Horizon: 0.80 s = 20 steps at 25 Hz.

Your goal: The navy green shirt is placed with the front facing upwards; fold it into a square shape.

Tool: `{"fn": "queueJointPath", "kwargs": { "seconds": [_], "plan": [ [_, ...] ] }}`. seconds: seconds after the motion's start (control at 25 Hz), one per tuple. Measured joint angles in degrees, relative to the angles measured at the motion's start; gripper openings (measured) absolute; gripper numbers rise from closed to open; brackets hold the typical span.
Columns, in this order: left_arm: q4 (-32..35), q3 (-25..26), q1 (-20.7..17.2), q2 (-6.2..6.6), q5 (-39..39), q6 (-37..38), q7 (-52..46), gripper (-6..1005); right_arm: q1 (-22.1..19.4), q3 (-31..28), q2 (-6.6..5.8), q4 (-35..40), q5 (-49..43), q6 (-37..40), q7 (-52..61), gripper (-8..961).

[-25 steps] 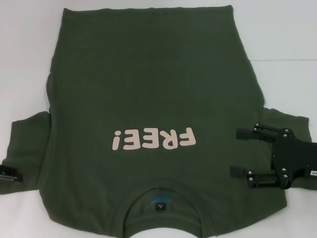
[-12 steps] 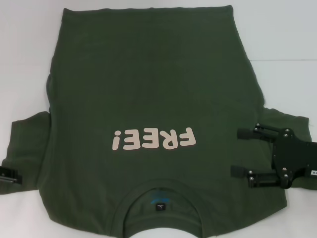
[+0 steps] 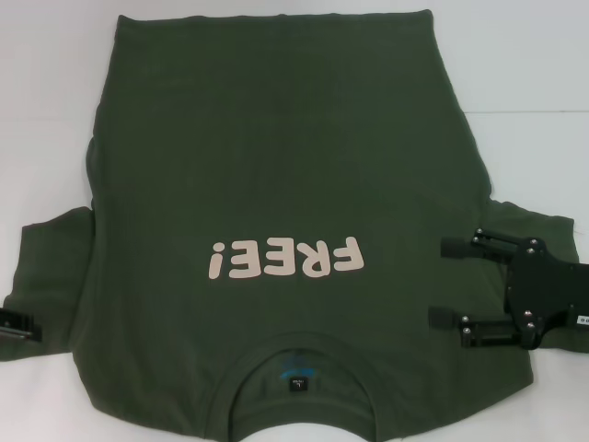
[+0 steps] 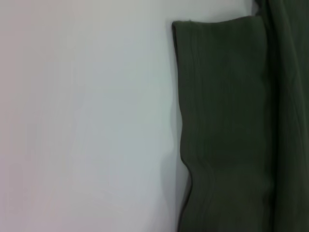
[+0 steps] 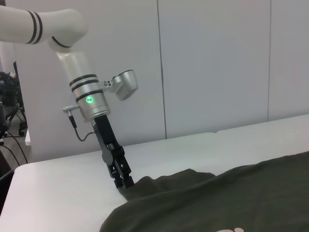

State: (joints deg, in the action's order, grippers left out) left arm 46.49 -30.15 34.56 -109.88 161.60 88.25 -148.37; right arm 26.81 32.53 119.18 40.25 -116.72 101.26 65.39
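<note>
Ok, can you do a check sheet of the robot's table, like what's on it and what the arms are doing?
Surface: white table, bare around the cloth.
Job's things: navy green shirt lies flat, front up, "FREE!" print showing, collar toward the robot, both sleeves spread out, no fold made yet.
Clutter: nothing seen.
Grippers: right gripper over the shirt's right sleeve and shoulder, jaws wide open; left gripper down at the edge of the left sleeve, jaws unclear.
Cables: a thin grey cable loops beside the left arm's wrist.
Surroundings: pale wall panels behind the table; dark equipment at the far edge of the right wrist view, too unclear to name.
</note>
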Motion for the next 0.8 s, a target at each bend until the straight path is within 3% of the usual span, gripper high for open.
{"fn": "queueJointPath", "kwargs": {
  "seconds": [0.8],
  "plan": [
    [-0.74, -0.11, 1.29, -0.72, -0.50, 0.58, 0.19, 790, -0.13, -0.01, 0.00, 0.18, 0.00, -0.10, 0.00, 945]
  ]
}}
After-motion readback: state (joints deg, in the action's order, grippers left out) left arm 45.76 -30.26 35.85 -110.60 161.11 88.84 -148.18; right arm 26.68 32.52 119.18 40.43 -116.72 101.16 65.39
